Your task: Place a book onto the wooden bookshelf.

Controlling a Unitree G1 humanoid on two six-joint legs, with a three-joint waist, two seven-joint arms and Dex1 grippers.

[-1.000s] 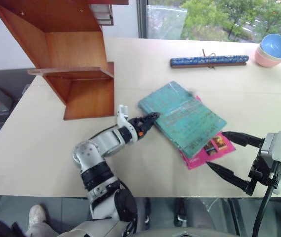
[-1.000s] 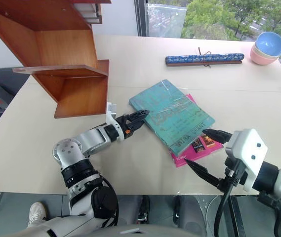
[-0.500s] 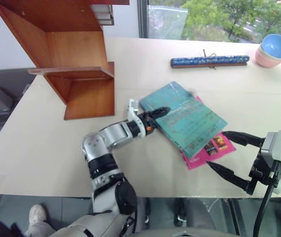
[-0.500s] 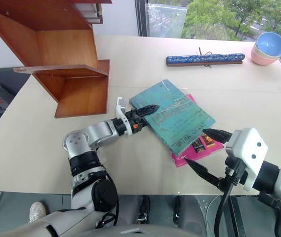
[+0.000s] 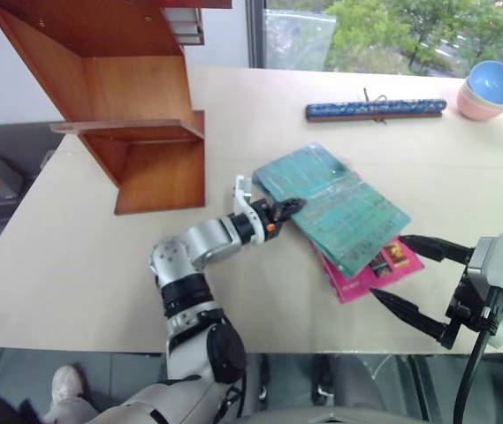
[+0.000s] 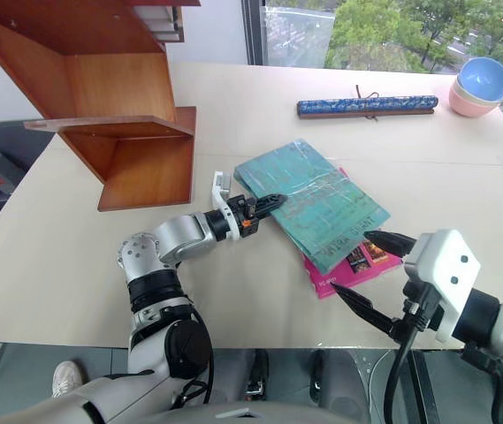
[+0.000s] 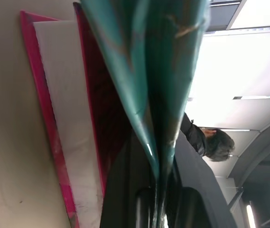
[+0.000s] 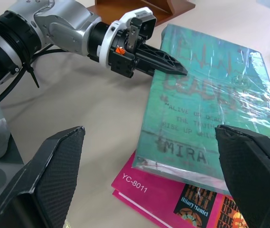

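Observation:
The teal-green book lies on top of a smaller pink book in the middle of the table. My left gripper is shut on the teal book's left edge; in the left wrist view that edge runs between the black fingers. That side of the book sits slightly raised off the pink book. My right gripper stands open near the table's front edge, just short of the books' near corner and touching nothing. The wooden bookshelf stands at the far left of the table.
A long blue patterned bar lies at the back of the table. Stacked pink and blue bowls sit at the far right corner. A person shows in the background of the left wrist view. Bare tabletop lies in front of the shelf.
My left gripper moved right to the teal book's edge and shut on it. The book has shifted and turned a little on the pink one. The right arm has stayed still.

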